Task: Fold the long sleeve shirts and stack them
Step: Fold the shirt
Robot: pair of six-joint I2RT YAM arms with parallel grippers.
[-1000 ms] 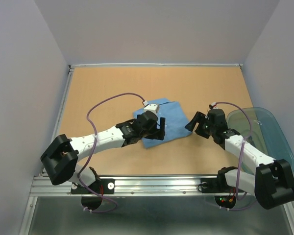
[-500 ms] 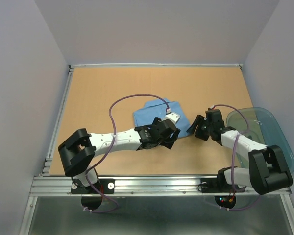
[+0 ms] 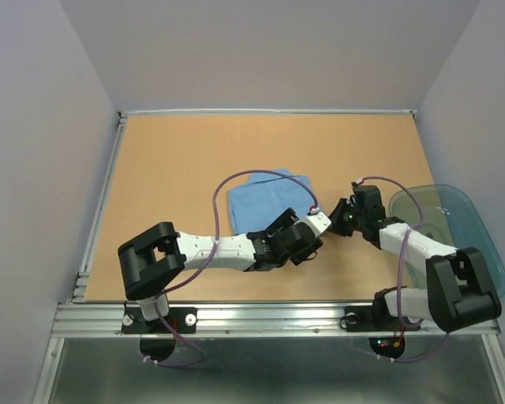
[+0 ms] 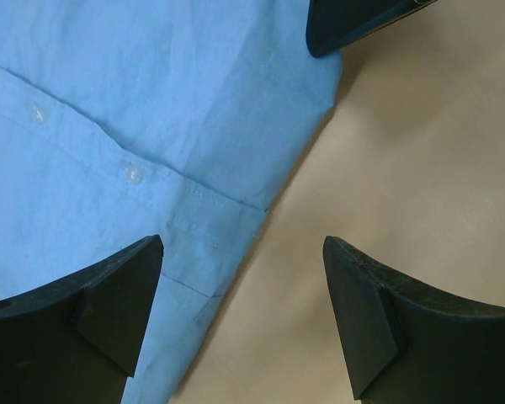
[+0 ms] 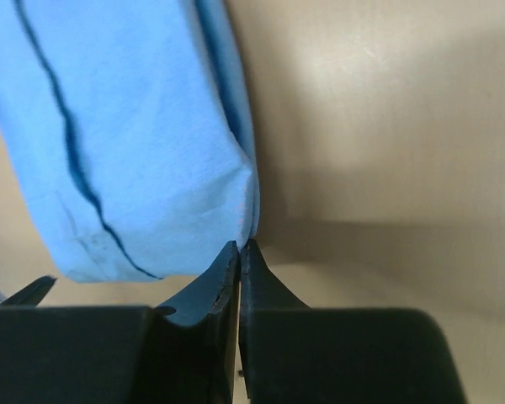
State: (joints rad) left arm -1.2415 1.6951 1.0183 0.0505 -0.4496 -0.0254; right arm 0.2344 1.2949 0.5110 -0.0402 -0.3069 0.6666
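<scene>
One folded long sleeve shirt (image 3: 265,198), light blue with a buttoned placket, lies flat in the middle of the table. My left gripper (image 3: 305,240) hangs open over its near right edge; in the left wrist view the shirt (image 4: 151,109) fills the left side and the hem runs between the spread fingers of the gripper (image 4: 242,252). My right gripper (image 3: 338,217) sits low at the shirt's right corner. In the right wrist view that gripper (image 5: 240,246) is shut, its tips pinching a corner of the shirt (image 5: 135,143).
A translucent teal tub (image 3: 454,227) stands at the right edge of the tan table (image 3: 177,160), behind the right arm. A black finger of the right gripper (image 4: 353,21) shows at the top of the left wrist view. Grey walls close in on three sides.
The left arm has swung right along the shirt's near edge to its right corner, staying open. The right gripper has come in to that corner and closed on the cloth.
</scene>
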